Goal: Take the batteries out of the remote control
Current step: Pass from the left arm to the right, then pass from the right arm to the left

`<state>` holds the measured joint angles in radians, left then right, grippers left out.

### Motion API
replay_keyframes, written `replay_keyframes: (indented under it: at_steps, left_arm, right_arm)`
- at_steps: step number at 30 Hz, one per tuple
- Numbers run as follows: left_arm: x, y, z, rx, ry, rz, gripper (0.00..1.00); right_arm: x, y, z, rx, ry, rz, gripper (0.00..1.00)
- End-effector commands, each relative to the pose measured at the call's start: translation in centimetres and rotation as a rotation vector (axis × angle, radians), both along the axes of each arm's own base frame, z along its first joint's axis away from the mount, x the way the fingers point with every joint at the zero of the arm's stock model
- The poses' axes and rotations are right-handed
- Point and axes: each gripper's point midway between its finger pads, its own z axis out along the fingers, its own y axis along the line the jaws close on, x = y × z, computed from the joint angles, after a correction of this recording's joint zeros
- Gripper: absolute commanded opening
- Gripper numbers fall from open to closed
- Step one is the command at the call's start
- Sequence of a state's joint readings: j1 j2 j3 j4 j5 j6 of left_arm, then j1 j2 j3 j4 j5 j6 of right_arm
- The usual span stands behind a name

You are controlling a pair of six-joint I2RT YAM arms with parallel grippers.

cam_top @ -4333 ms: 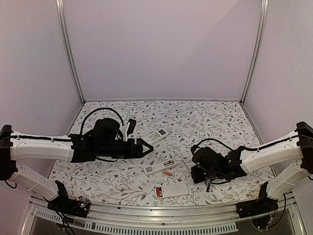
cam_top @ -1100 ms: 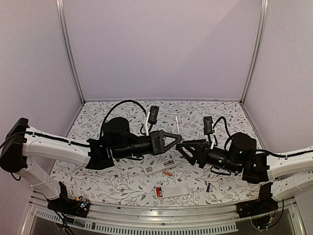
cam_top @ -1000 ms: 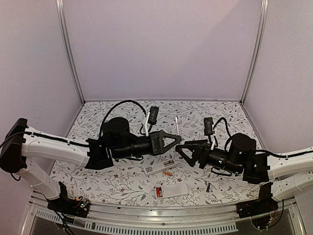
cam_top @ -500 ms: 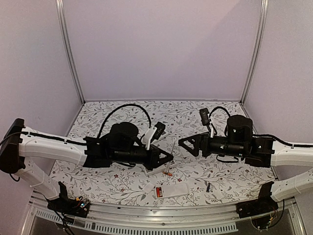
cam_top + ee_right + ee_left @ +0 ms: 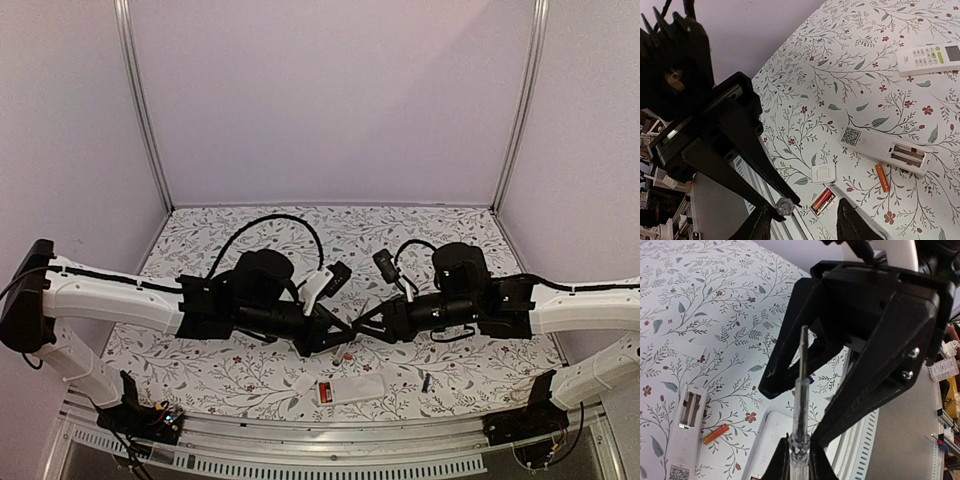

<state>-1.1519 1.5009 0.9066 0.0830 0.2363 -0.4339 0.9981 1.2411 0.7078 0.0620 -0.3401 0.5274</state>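
Observation:
My left gripper is shut on a thin clear-handled tool that points into my right gripper. The right jaws stand apart, with the tool's grey hexagonal end close to one finger. In the top view both grippers meet well above the table's middle, left gripper against right gripper. Under them lies a white remote control face down, its compartment open. One orange battery lies loose beside it. Two red batteries sit in a second white remote.
A small white battery cover lies next to the second remote. A third remote with buttons lies farther back. A small dark piece rests near the front right. The table's metal front rail is close by.
The right gripper has come up and left to meet the left gripper, and its jaws have narrowed around the tool's end. The left gripper now holds the tool over the remotes.

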Motion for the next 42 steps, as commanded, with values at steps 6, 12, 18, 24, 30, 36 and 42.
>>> replay_keyframes:
  at_steps: [6, 12, 18, 24, 30, 36, 42]
  left_arm:
    - [-0.5, -0.5, -0.1, 0.011, -0.009, -0.040, 0.00]
    - [-0.5, -0.7, 0.0, 0.007, -0.011, -0.044, 0.00]
    - [-0.2, -0.8, 0.3, -0.007, -0.014, -0.020, 0.00]
    - [1.0, -0.5, 1.3, -0.055, 0.001, 0.053, 0.49]
    - [3.2, 0.9, 4.9, -0.270, 0.100, 0.173, 0.84]
    - [3.7, 2.3, 9.1, -0.518, 0.172, 0.207, 0.86]
    - [3.4, 2.6, 11.6, -0.628, 0.175, 0.186, 0.84]
  right_arm:
    - [0.7, 0.7, 1.6, 0.076, 0.005, -0.027, 0.31]
    - [0.5, 0.9, 1.6, 0.097, 0.025, -0.021, 0.21]
    - [0.6, 0.8, 1.2, 0.094, 0.049, -0.041, 0.00]
    - [1.9, -0.6, 1.8, 0.114, 0.020, -0.138, 0.00]
    - [3.2, -2.7, 6.3, 0.259, -0.098, -0.251, 0.00]
    - [3.3, -4.5, 12.3, 0.485, -0.225, -0.311, 0.00]
    - [3.0, -5.3, 16.0, 0.646, -0.298, -0.316, 0.00]
